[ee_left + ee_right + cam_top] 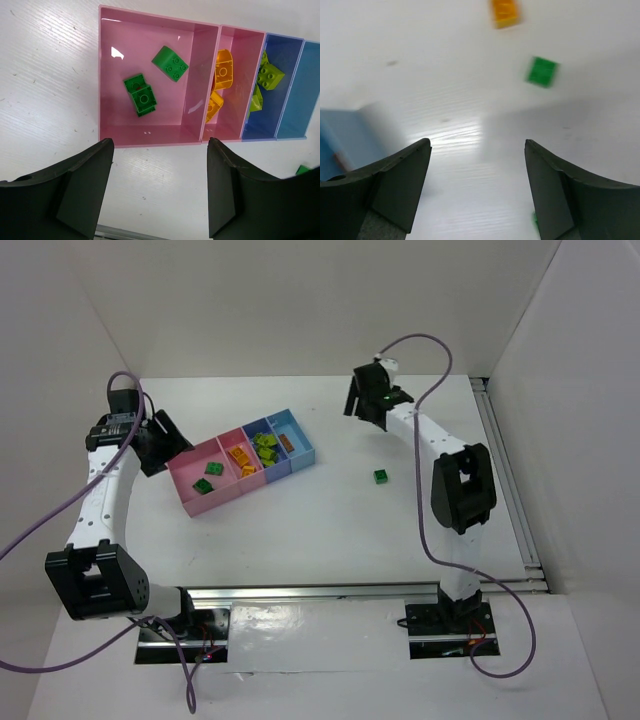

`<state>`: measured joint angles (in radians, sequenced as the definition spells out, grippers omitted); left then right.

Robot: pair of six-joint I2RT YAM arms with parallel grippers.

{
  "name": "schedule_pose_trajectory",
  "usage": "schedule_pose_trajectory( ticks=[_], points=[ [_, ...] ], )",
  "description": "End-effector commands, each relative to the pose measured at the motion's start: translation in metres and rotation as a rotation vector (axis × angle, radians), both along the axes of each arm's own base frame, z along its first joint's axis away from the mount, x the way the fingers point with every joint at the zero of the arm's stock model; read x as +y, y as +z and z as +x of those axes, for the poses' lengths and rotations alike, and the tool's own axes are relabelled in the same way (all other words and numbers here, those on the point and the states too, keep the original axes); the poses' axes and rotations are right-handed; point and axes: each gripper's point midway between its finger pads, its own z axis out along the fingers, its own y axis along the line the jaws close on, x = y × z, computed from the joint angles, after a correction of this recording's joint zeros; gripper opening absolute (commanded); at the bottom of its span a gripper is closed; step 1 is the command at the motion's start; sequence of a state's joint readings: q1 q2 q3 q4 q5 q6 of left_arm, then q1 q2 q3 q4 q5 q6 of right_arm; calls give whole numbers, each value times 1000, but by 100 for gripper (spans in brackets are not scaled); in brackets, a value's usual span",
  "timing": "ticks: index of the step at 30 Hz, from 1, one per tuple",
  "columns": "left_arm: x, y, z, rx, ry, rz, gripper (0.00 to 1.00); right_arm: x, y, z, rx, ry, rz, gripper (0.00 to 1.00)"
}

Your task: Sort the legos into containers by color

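white table (300, 535), metal rail (330, 591) along its near edge.

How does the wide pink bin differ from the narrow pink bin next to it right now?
Width: the wide pink bin is clearly broader than the narrow pink bin.
Contents: the wide pink bin holds two green bricks, while the narrow pink bin holds orange bricks.
Free floor: the wide pink bin shows much bare floor; the narrow pink bin shows little.
Shared: both are pink, open-topped and joined side by side in one row.
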<state>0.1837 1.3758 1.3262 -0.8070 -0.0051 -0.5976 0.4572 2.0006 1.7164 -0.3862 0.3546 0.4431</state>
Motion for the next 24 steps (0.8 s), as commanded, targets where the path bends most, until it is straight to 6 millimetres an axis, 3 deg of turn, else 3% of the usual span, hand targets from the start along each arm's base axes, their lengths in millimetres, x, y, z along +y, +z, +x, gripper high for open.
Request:
schedule_pose_trajectory(
  ticks=[1,5,7,8,9,10,15,17,19,20,21,23,24],
  points=[
    [2,14,2,-45,-15,35,77,-63,-56,-14,193,-164,-63,83],
    [-1,13,1,-52,-24,36,77,-80,-83,-11,209,-207,-59,85],
    [-1,13,1,-52,-24,36,77,-83,-92,-4,215,-221,-44,85],
    [-1,16,2,-61,-24,38,77,-88,-106,0,236,-233,-52,85],
    [-1,20,4,-70,-24,39,77,-91,-103,9,227,-242,-47,85],
    [1,20,4,-69,-18,46,77,-90,-115,13,243,-243,-54,83],
    [1,20,4,-69,-18,47,77,-96,-114,45,196,-277,-47,78],
    [1,20,4,-69,-18,47,77,-104,-128,51,217,-301,-69,75],
    [1,20,4,-69,-18,47,77,-113,-123,64,200,-325,-67,73],
    [0,18,2,-60,-18,45,77,-113,-134,65,220,-326,-76,72],
    [2,21,1,-67,-12,55,77,-109,-127,72,206,-319,-62,70],
    [2,21,1,-67,-11,55,77,-113,-140,77,229,-323,-62,67],
    [2,21,1,-67,-11,55,77,-111,-135,84,212,-323,-55,67]
  ],
)
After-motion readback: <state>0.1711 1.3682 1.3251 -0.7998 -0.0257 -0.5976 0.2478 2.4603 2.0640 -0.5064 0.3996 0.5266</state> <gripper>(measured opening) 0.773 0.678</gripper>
